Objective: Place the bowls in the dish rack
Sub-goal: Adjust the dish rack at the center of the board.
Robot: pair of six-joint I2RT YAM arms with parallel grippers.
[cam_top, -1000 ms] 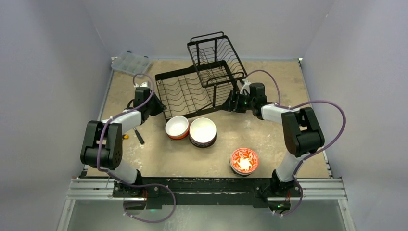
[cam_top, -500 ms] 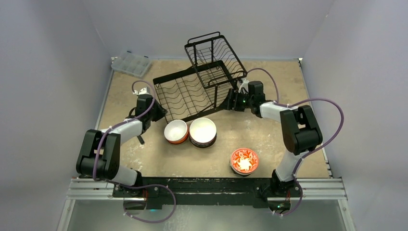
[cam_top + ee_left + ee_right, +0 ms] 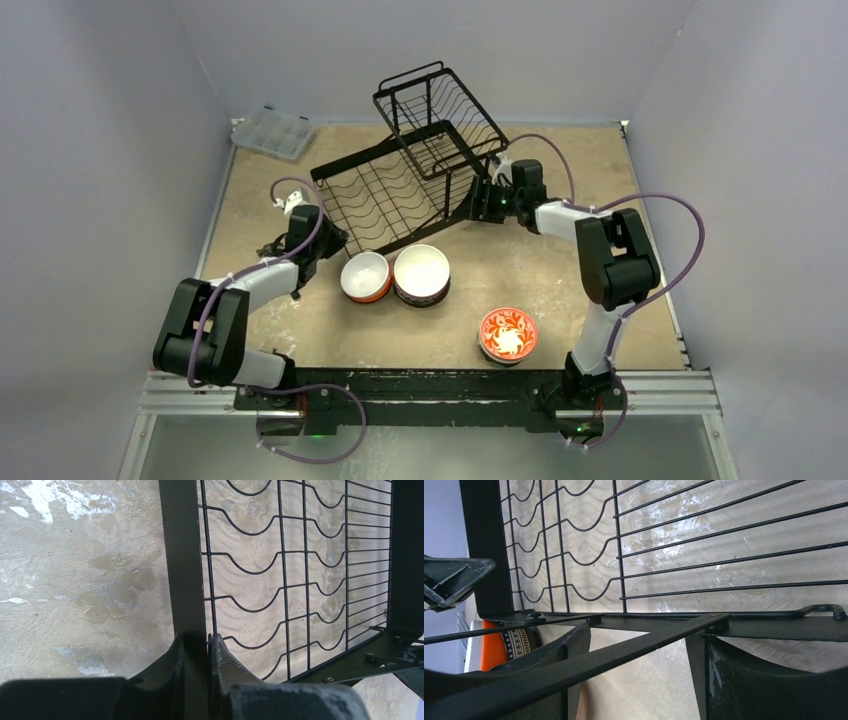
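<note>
Rack (image 3: 182, 555) pinch, probably; wrist view only

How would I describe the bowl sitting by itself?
Find the black wire dish rack at the table's far side. Toward the near edge, right of the orange bowl and dark-sided bowl, sits the red floral bowl. Only its inside is patterned; theirs are white.

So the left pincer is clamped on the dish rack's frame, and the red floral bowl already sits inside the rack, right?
Not quite. The left pincer is clamped on the dish rack frame, but the red floral bowl sits on the table, in front of the rack and apart from it. The top view shows this.
</note>
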